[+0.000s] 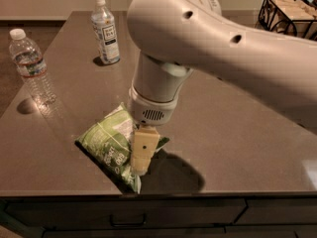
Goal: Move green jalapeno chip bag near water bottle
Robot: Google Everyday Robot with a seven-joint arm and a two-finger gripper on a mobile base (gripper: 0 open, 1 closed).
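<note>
Gripper (141, 157) sits on the green jalapeno chip bag (105, 142), grip state cannot be told; bag lies by the table (237, 148) front edge, open tabletop toward the water bottle (30, 66) at the left edge

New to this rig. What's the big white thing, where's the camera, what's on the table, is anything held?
The big white shape is the robot's single arm, coming in from the right. At its end is the gripper, the yellowish piece down at the green jalapeno chip bag near the table's front edge. Whether it is gripping the bag cannot be told. There is only one camera view, looking down on the dark table; where it is mounted is unknown. The water bottle, ribbed with a white cap, stands on the left. A second bottle with a large white label stands farther back. A wire basket shows at the top right.
</note>
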